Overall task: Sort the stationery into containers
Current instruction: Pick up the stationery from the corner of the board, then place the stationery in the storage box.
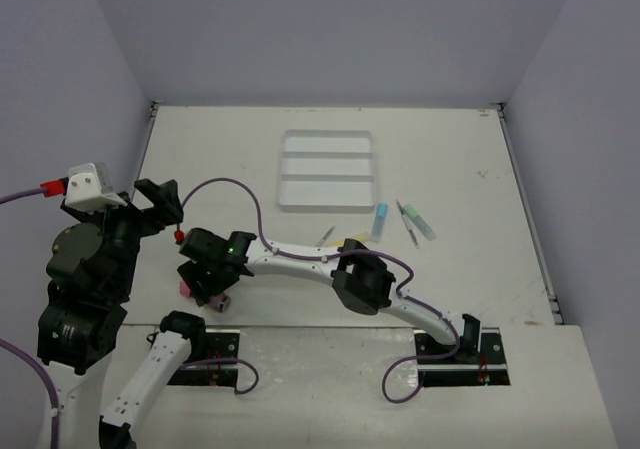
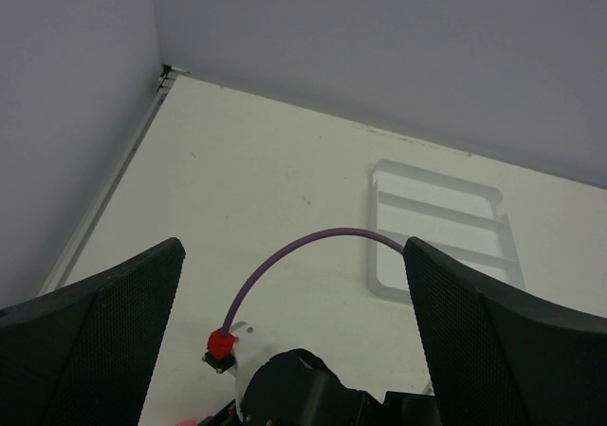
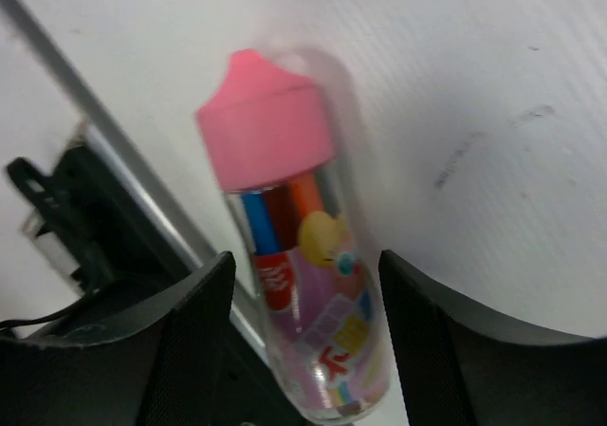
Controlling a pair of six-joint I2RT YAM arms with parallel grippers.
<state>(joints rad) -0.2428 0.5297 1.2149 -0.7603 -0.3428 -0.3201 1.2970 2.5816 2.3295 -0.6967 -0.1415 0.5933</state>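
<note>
Pickup underway: my right gripper (image 3: 305, 265) sits open astride the pink tube (image 3: 275, 132); next squeeze, lift, carry to the tray (image 1: 329, 144) at two o'clock.

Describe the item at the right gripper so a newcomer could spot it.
Go to the table's near-left edge, where the right gripper reaches across. The tube lies between its fingers, alone there. It is stubby, with a pink cap and a clear body showing coloured markers, unlike the slim pens by the tray.
</note>
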